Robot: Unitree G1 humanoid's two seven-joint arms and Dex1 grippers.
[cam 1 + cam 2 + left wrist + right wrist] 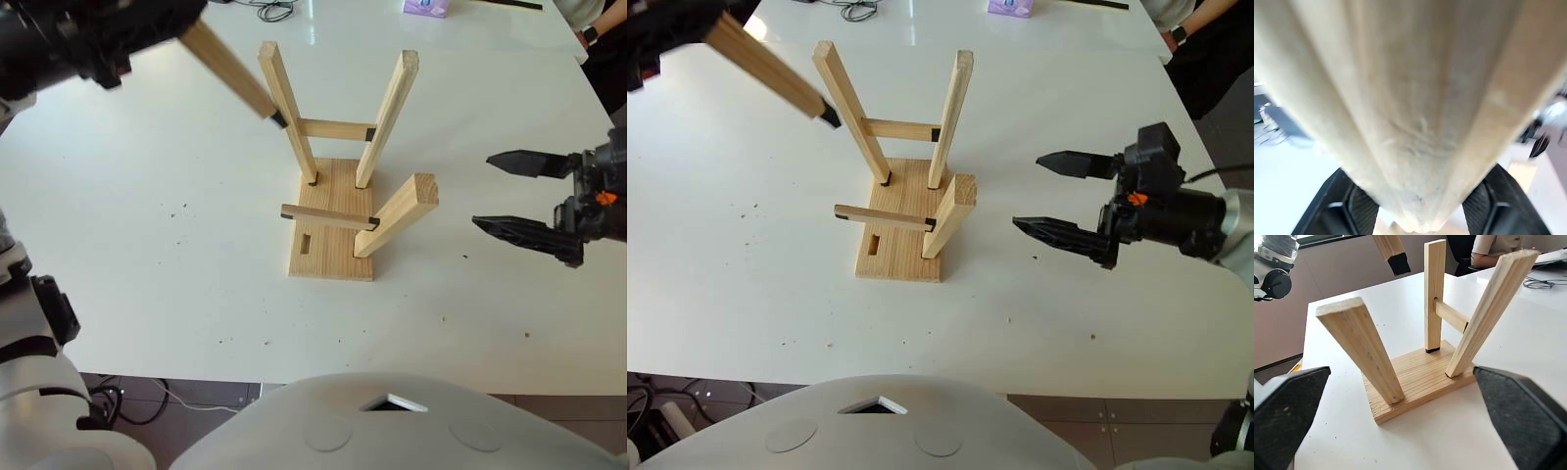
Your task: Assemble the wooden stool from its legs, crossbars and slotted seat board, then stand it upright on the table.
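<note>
On the white table (147, 245), the seat board (328, 262) lies flat with three legs standing in its slots: the far left leg (287, 113), the far right leg (387, 117) and the near right leg (397, 213), all leaning. One slot (306, 242) near the left corner is open. A far crossbar (333, 128) joins the two far legs; a near crossbar (328, 216) juts left from the near right leg. My left gripper (162, 27), raised at far left, clamps the fourth leg (230, 70), its dark tip near the far left leg. My right gripper (485, 192) hovers to the right of the stool, fingers spread wide.
</note>
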